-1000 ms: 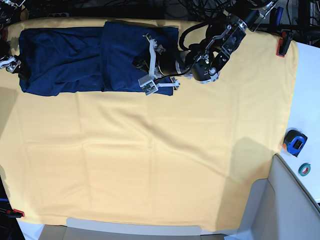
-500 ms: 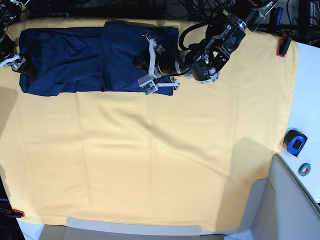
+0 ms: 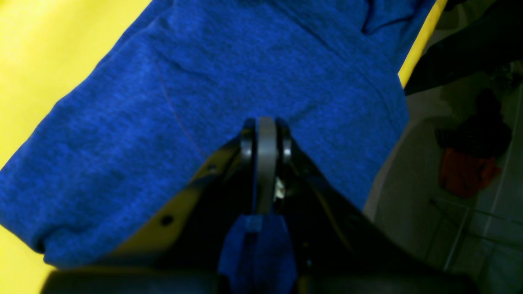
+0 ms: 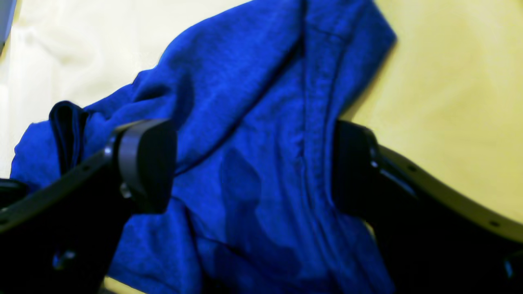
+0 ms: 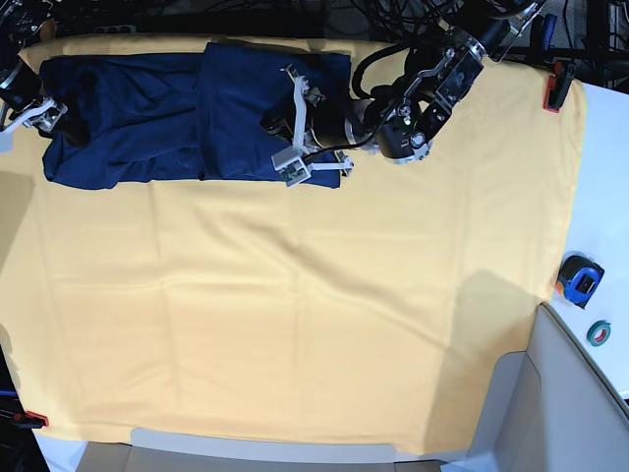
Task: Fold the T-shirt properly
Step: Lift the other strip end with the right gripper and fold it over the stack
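Two pincers at opposite ends: long dark navy knit T-shirt (image 5: 187, 113) lying left–right on yellow-clothed surface (image 5: 314, 315); right pincer (image 4: 253, 163) spread over bunched end, left pincer (image 3: 265, 134) clenched empty above folded end.

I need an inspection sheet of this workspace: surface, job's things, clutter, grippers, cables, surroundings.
Surface: yellow cloth covers the table, mostly flat.
Job's things: navy T-shirt lies partly folded along the far edge.
Clutter: tape measure and tape roll on the white side ledge.
Grippers: left gripper shut, resting over the shirt; right gripper open, its jaws on either side of bunched fabric.
Cables: black cables behind the table.
Surroundings: red clamps pin the cloth.
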{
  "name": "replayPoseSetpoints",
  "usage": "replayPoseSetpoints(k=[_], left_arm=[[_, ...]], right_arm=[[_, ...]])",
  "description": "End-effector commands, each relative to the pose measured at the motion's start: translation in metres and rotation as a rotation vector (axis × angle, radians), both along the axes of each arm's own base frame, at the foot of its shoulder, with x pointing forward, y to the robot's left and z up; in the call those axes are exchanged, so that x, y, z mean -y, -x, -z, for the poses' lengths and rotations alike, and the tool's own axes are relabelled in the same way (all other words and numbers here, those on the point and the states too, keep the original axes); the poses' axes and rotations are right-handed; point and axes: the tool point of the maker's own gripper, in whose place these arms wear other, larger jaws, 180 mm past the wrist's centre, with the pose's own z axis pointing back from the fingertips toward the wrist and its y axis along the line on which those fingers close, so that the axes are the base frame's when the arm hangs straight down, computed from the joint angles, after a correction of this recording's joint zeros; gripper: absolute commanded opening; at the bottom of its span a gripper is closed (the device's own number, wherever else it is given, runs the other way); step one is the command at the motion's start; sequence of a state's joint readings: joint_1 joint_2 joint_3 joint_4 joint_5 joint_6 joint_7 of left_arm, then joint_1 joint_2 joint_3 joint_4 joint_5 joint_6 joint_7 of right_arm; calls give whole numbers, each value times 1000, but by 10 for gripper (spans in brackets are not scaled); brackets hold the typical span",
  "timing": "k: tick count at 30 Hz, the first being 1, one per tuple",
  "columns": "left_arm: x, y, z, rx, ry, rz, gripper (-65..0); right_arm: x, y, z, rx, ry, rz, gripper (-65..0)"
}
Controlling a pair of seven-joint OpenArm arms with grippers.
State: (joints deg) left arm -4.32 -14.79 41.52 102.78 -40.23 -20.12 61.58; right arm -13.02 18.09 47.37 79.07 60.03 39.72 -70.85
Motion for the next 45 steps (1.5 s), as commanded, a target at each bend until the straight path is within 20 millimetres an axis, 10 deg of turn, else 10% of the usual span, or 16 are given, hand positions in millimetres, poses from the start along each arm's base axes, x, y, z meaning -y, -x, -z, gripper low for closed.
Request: replayPoseSetpoints(k=[1,18,31,39,45], left_arm=[[4,-6,-12,29,34,0,-650],[4,-6,-12,29,34,0,-650],[2,-11,-13,35,33,-11,-650],[-45,-50,-33,94,51,-209,-650],[-99,-77,-42,129,50,-404,-650]], right_arm=[[-14,26,26,-167,3,-76,-99],[-40,35,41,-228,-14,-174,-114],[-40,36,38,-221,-4,-177,-650],[-60,10,-15,-63,154,-279,-650],[-125,-8,-49,67,219,-491,-650]])
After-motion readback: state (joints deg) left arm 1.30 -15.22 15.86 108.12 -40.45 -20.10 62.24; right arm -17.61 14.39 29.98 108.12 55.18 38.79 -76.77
